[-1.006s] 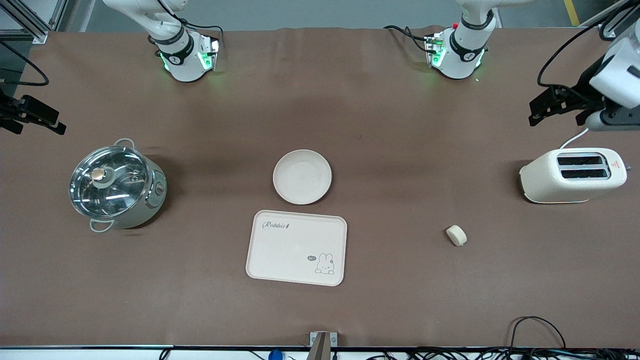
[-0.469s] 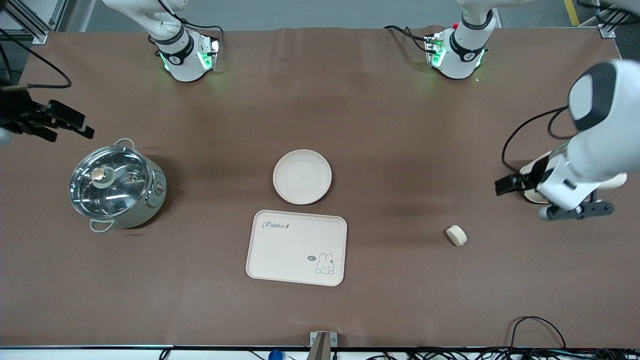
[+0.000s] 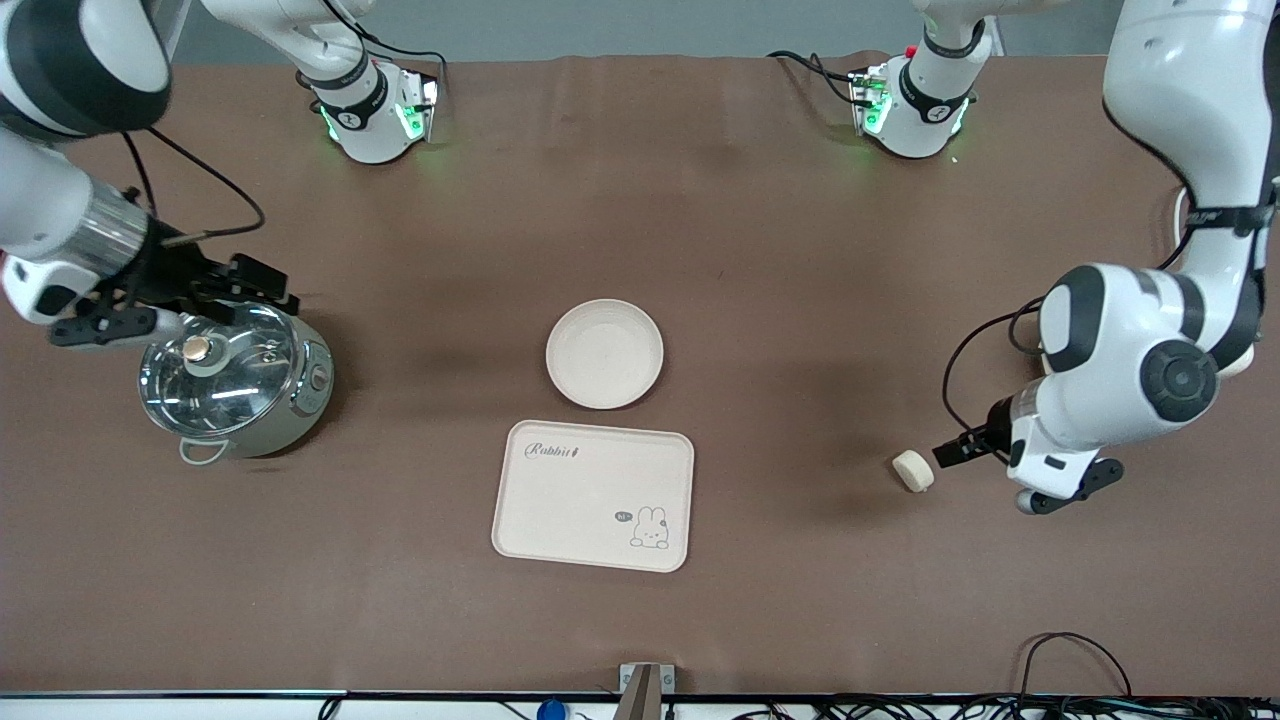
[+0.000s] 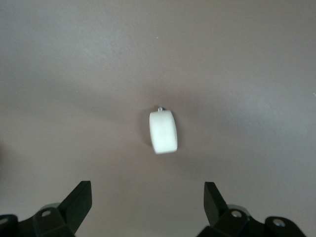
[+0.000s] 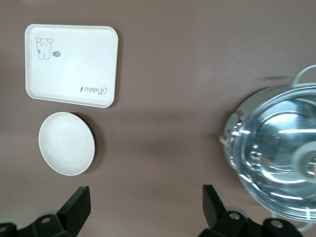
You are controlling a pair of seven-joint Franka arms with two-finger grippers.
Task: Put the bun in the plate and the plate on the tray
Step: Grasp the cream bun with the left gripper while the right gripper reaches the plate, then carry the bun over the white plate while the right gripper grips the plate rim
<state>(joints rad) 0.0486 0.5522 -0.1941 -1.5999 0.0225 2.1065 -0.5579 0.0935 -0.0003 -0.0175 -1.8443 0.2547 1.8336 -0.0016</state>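
The bun (image 3: 912, 470) lies on the brown table toward the left arm's end; in the left wrist view the bun (image 4: 163, 132) rests on its side. My left gripper (image 3: 958, 450) hovers just beside it, open and empty, and the bun sits ahead of the gripper (image 4: 147, 200), not between the fingers. The round cream plate (image 3: 604, 353) sits mid-table. The cream "Rabbit" tray (image 3: 592, 495) lies just nearer the camera than the plate. My right gripper (image 3: 262, 285) is open and empty over the pot's rim. The right wrist view shows the gripper (image 5: 146, 202), plate (image 5: 66, 143) and tray (image 5: 71, 65).
A steel pot with a glass lid (image 3: 232, 375) stands toward the right arm's end and also shows in the right wrist view (image 5: 279, 148). The left arm's bulky elbow (image 3: 1130, 370) hangs over the table near the bun. Cables run along the front edge.
The left arm swung in from the table's end and came down beside the bun, covering the toaster. The right gripper moved from the table's edge to over the pot. Bun, plate and tray are unmoved.
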